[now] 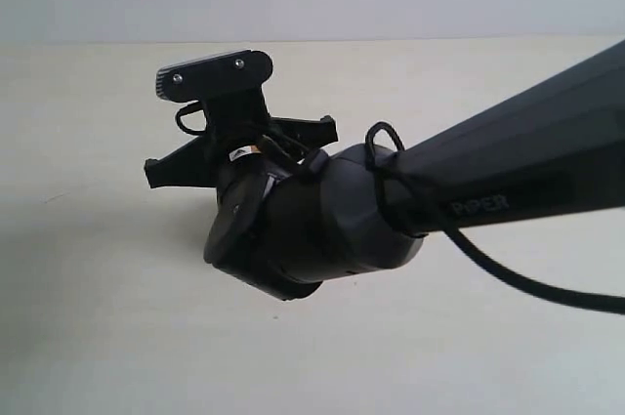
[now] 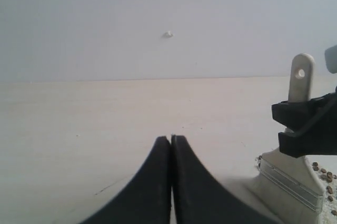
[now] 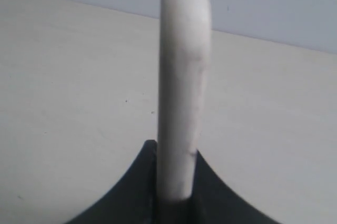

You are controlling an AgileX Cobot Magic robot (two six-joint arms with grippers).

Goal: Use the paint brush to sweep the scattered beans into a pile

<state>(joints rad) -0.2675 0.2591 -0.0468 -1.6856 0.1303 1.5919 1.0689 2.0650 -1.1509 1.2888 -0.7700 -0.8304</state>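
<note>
The right gripper [image 3: 175, 151] holds the paint brush [image 3: 181, 76] upright by its handle. The beans [image 2: 325, 173] lie just beside the brush's wide end. The left gripper [image 2: 171, 142] is closed tight and empty, near the brush.

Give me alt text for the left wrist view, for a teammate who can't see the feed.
The right hand grips the paint brush by its pale handle, upright, near a few brown beans on the table. In the foreground the left hand is shut and empty, pointing toward a plain wall.
</note>
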